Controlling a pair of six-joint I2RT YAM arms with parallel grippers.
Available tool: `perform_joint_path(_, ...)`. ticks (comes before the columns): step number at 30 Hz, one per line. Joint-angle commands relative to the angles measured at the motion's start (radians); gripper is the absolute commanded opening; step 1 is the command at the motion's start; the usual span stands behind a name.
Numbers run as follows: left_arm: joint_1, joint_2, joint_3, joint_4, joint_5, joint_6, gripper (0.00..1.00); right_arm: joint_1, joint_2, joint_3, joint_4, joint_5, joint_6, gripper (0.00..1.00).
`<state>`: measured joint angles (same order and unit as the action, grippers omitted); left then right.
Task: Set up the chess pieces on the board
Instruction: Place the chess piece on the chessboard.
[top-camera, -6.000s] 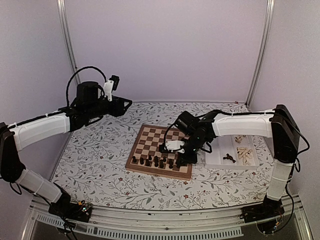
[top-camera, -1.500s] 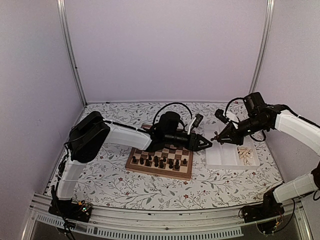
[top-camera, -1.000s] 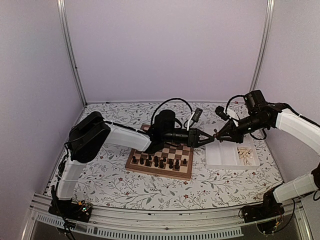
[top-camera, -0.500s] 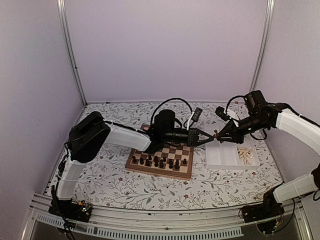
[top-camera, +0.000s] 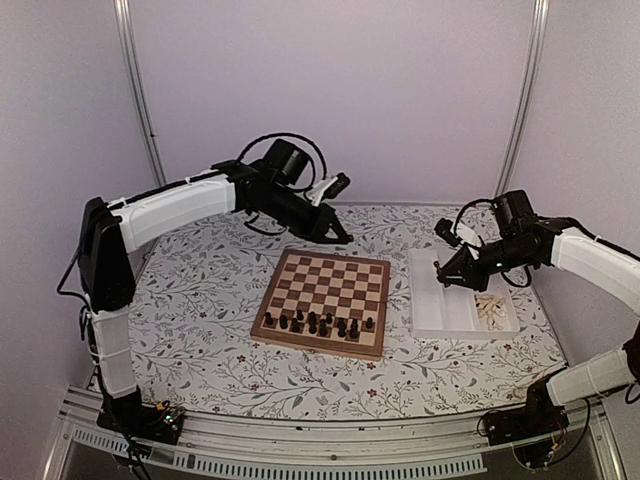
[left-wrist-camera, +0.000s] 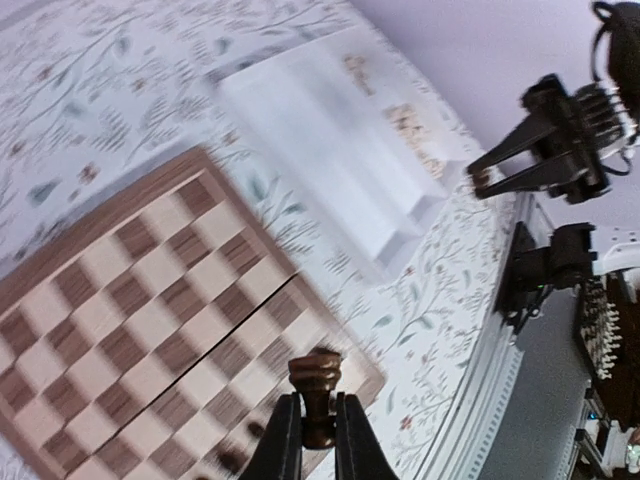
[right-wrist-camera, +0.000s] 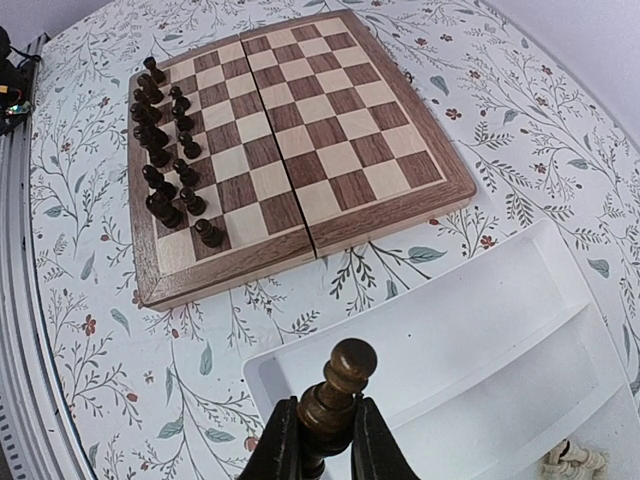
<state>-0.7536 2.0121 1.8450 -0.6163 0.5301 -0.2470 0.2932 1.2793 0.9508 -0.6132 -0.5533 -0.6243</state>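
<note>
Gripping a dark flat-topped piece (left-wrist-camera: 316, 378) in my left gripper (left-wrist-camera: 317, 412) and a dark round-headed piece (right-wrist-camera: 346, 368) in my right gripper (right-wrist-camera: 325, 425), both aloft. Dark pieces (top-camera: 315, 322) nearly fill the board's (top-camera: 335, 280) near rows; cream pieces (top-camera: 490, 308) lie in the tray (top-camera: 435, 300), unplaced.

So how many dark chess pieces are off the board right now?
2. One dark piece sits in the left gripper jaws, raised by the board; the other dark piece in the right gripper jaws over the white tray. Part of the tray is hidden.
</note>
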Motion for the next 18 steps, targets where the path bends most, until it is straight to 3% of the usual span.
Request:
perform_joint_path(1, 0.107, -0.049, -0.164, -0.482, -0.111, 0.14, 0.05, -0.003, 0.022, -0.019, 0.07, -0.01, 0.009, 0.09)
perform_joint_path(6, 0.129, -0.061, -0.261, -0.494, -0.177, 0.144, 0.03, -0.002, 0.019, -0.04, 0.082, -0.009, 0.008, 0.1)
perform_joint_path(18, 0.13, 0.048, -0.183, -0.599, -0.338, 0.154, 0.03, -0.003, 0.002, -0.082, 0.096, -0.012, 0.009, 0.11)
